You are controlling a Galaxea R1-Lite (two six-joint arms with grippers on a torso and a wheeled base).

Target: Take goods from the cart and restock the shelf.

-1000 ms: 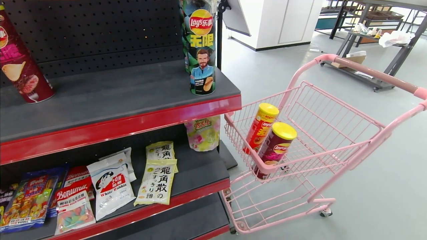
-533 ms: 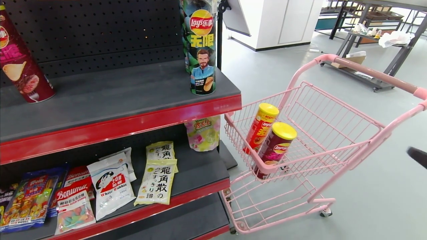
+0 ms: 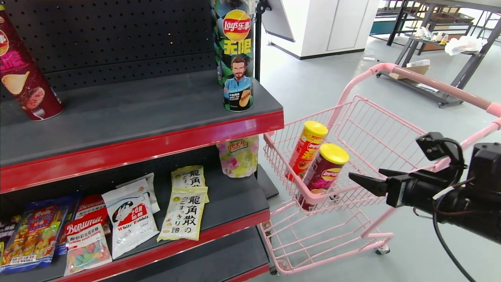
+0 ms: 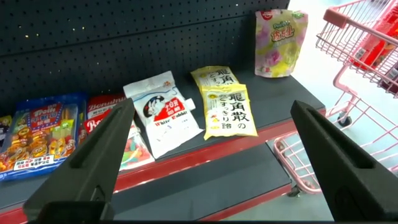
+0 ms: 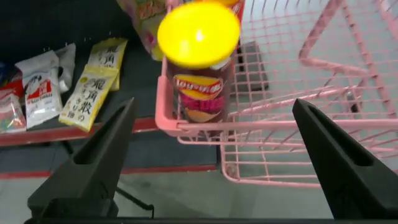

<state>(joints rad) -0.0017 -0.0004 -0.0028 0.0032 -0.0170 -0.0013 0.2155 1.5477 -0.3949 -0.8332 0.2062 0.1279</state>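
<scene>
The dark-red chip can [image 3: 323, 172] stands in the cart [image 3: 438, 87], in the basket corner nearest the shelf [image 3: 117, 113]. Its yellow lid is up and its long axis is close to upright, leaning a little. A brighter red can [image 3: 306, 149] leans just beside it, at the same end of the cart.

The right gripper [image 3: 364, 174] hangs at the cart's near side, apparently just outside the rim. Its fingers are spread wide with nothing between them, and they point at the dark-red can. In the right wrist view the can [image 5: 200, 81] sits squarely in the gap between the two fingers, lid toward the camera, so the can lies almost dead ahead of the tool.

The right arm is clearly the nearer one. The cart's rim crosses in front of the can's body, so a grasp will likely have to come in over the rim and close on the upper part below the lid.

The left gripper [image 4: 211, 104] is also spread and empty. It is off to the shelf side of the cart, facing the bags [image 4: 229, 111] on the lower tier.
</scene>
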